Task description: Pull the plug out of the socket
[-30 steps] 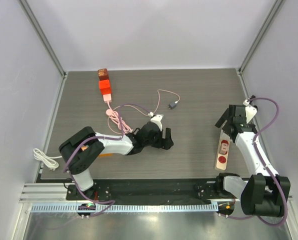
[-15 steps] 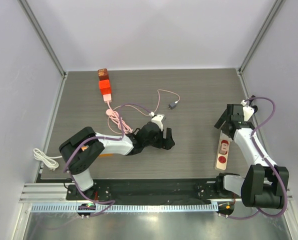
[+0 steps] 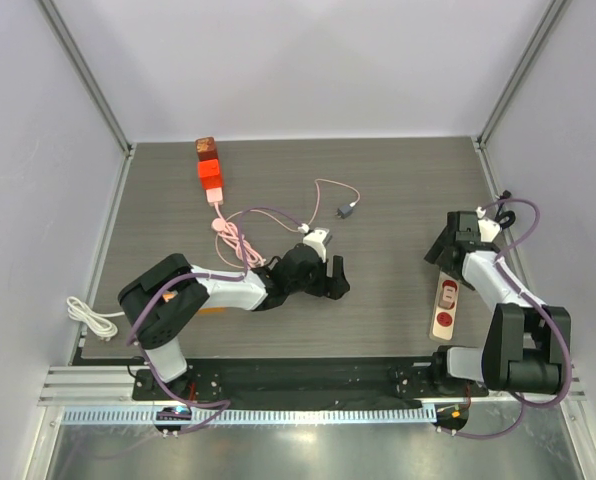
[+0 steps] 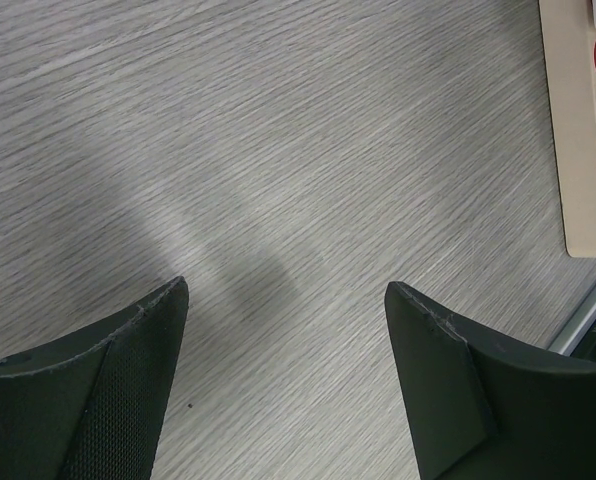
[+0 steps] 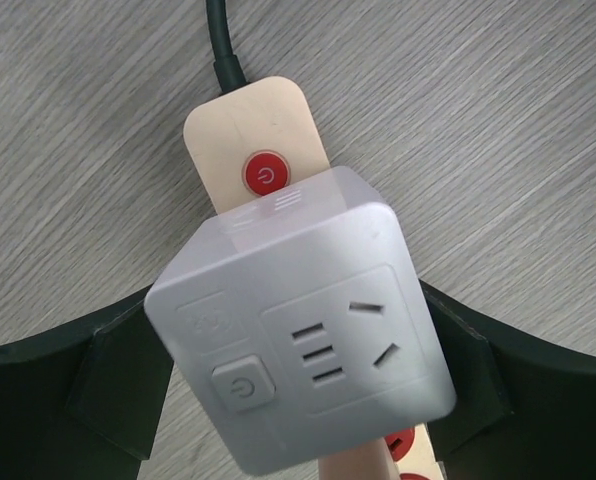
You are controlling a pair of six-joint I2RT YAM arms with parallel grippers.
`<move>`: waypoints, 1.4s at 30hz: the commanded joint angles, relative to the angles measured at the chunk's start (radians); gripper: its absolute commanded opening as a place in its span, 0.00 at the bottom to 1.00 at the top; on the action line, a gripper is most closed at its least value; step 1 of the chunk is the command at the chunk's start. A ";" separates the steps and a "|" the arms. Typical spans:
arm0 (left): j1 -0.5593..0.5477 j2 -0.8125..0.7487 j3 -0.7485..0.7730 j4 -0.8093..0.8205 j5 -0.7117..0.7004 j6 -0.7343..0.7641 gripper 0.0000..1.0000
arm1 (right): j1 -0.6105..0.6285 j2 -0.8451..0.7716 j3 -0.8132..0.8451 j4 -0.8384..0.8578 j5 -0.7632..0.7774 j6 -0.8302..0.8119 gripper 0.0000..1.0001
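Observation:
A pale grey cube plug with a power button sits in the beige socket strip, just below the strip's red switch. My right gripper straddles the cube, with a finger close at each side; the cube hides any contact. In the top view the right gripper is over the far end of the strip and hides the plug. My left gripper is open and empty low over the table's middle. The strip shows at the right edge of the left wrist view.
A red and orange block stack with a coiled pink cable lies at the back left. A small grey connector lies behind the left gripper. A white cable hangs off the left edge. The strip's black cord runs away from it.
My right gripper has moved down, onto the strip's far end. The left arm has barely moved.

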 commanded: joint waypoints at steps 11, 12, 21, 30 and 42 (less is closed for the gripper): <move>-0.005 -0.064 -0.020 0.059 -0.043 0.031 0.80 | 0.026 0.044 -0.039 0.109 -0.124 0.115 0.77; -0.005 -0.067 -0.025 0.059 -0.046 0.035 0.79 | 0.037 0.054 -0.037 0.109 -0.127 0.122 0.76; -0.005 -0.081 -0.029 0.047 -0.066 0.052 0.77 | 0.189 0.101 -0.019 0.139 -0.115 0.266 0.65; -0.005 -0.081 -0.029 0.045 -0.071 0.055 0.77 | 0.238 0.081 0.029 0.144 -0.119 0.343 0.61; -0.005 -0.113 -0.052 0.044 -0.129 0.055 0.75 | 0.318 0.107 0.056 0.205 -0.184 0.494 0.61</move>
